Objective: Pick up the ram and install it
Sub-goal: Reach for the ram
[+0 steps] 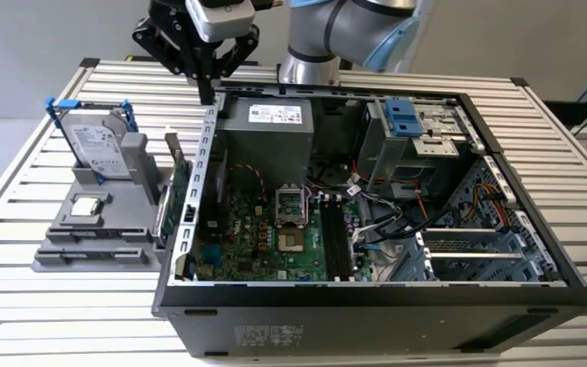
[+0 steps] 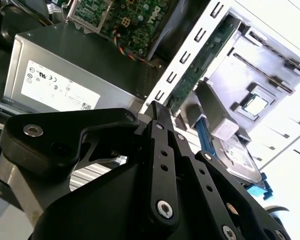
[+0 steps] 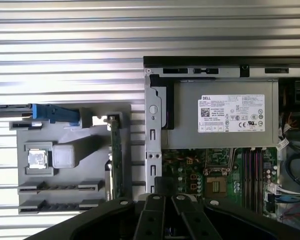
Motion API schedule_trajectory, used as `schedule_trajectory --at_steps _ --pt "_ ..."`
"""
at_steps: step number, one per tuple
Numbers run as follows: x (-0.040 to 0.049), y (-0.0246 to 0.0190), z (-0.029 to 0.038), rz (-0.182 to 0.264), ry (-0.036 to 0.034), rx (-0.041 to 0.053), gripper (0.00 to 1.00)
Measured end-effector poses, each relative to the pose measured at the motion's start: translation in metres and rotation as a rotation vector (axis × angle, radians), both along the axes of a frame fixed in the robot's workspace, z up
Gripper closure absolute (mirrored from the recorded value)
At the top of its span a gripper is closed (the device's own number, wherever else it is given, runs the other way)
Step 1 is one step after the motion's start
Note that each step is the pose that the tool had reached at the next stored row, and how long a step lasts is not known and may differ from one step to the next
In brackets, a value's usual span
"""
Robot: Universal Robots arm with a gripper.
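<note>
We see the gripper [image 1: 207, 90] over a corner of the computer case [image 1: 375, 294], fingers closed together on nothing, the ram [image 1: 180, 200] standing edgewise in the grey holder [image 1: 89, 256] alongside

Black gripper [image 2: 155, 109] up front, tips together w/ nothing btwn them, near the case's slotted wall [image 2: 192, 47]. Green expansion card stands on edge just beside that wall. Hard drive [image 2: 237, 155] & chip [image 2: 254, 104] sit beyond.

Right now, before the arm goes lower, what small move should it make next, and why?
Probably shift the gripper toward the exterior view's left: it hangs over the case wall, while the ram stands on edge in the gray holder beside it, untouched.
</note>
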State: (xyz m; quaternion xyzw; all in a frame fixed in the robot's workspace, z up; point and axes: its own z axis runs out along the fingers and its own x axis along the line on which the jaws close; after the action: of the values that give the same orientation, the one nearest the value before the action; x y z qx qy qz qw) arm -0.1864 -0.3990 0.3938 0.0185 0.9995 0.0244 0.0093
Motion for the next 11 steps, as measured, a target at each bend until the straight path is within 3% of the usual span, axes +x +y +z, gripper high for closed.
schedule_trajectory --at_steps 11 --pt "-0.0158 -0.0001 0.0 0.0 0.0 0.0 1.0"
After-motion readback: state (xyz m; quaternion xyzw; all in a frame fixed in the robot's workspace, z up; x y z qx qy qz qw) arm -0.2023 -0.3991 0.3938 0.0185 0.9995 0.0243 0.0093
